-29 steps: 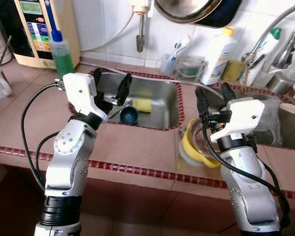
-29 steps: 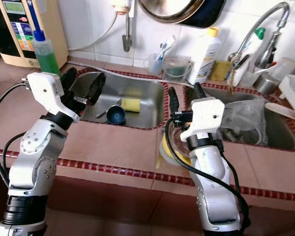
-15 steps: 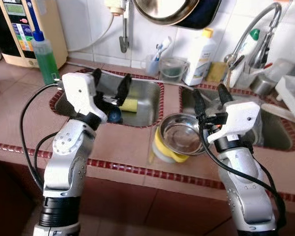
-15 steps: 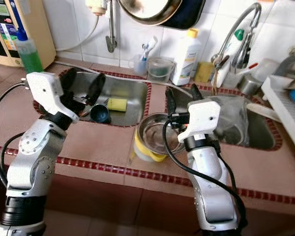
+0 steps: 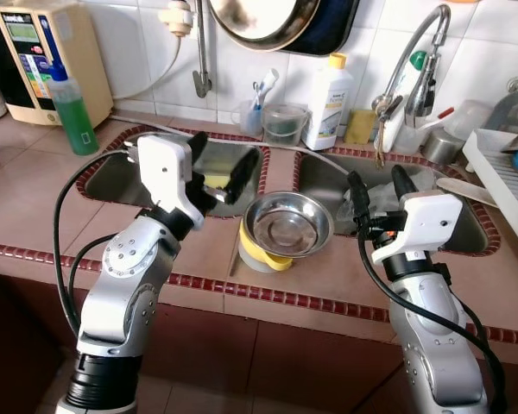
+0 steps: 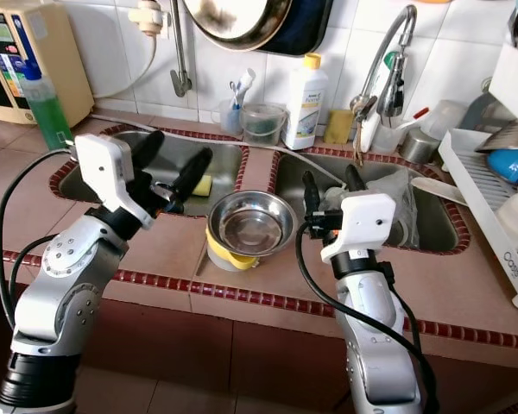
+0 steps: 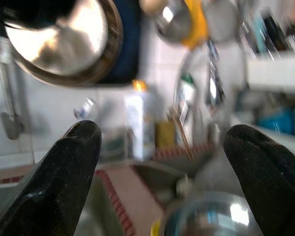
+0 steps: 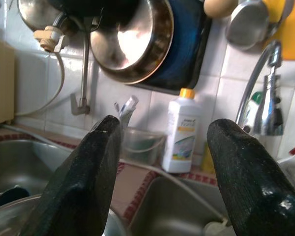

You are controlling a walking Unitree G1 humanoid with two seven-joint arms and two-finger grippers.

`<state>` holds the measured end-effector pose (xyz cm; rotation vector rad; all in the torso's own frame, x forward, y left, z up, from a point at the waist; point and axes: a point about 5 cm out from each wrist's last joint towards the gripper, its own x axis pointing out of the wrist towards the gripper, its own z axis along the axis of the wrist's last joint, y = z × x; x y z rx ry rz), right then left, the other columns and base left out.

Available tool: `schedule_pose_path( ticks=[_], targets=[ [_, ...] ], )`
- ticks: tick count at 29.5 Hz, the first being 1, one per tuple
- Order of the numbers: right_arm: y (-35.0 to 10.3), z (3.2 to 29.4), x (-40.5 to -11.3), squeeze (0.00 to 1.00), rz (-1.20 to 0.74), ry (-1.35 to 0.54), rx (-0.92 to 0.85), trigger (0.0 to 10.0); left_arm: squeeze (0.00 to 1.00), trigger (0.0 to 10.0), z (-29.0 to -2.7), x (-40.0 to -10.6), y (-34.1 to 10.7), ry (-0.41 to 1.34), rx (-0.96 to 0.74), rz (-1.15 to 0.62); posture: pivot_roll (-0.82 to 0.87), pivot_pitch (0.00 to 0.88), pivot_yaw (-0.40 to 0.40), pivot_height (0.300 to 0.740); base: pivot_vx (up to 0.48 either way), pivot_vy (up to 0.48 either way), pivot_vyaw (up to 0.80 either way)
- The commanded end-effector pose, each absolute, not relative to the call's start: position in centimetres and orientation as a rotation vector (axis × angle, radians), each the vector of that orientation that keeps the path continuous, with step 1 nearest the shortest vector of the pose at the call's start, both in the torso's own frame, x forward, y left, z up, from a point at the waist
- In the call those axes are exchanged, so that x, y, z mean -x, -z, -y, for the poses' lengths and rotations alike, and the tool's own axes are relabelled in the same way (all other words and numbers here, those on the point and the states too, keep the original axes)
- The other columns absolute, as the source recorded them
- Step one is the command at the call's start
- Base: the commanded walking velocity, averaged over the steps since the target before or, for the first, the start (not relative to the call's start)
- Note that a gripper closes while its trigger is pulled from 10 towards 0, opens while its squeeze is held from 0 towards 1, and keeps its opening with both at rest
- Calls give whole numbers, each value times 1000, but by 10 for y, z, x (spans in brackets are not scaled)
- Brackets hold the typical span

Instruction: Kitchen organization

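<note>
Steel round bowl (image 5: 288, 223) sits nested in a yellow plastic basin (image 5: 261, 252) on the tiled counter, between our two grippers. Left gripper (image 5: 217, 169) and right gripper (image 5: 378, 187) hover jaws apart, empty, probably poised to lift it.

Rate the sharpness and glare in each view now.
Left wrist view: heavily blurred, the hanging pan and white bottle smeared. Right wrist view: background fairly sharp, with glare on the pan; the near fingers are soft. Eye views: mostly crisp, with highlights in the steel bowl between the left gripper and right gripper.
</note>
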<state>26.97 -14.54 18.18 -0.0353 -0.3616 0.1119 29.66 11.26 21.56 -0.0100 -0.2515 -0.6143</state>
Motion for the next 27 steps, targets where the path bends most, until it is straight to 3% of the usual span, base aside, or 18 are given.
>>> schedule_pose_path(
  ticks=[1, 12, 27],
  targets=[
    [-182, 148, -269, 0, 358, -97, 28, 10000, 0, 10000, -107, -294, -212, 650, -24, 216, -39, 2, -35, 740, 0, 0, 0],
    [-162, 154, -268, 0, 260, -45, -119, 10000, 0, 10000, -101, -281, -191, 766, -134, 63, -32, 38, -26, 740, 0, 0, 0],
    [-135, 158, -261, 0, 142, 4, -223, 10000, 0, 10000, -97, -276, -190, 767, -122, -28, -34, 68, -28, 740, 0, 0, 0]
  ],
)
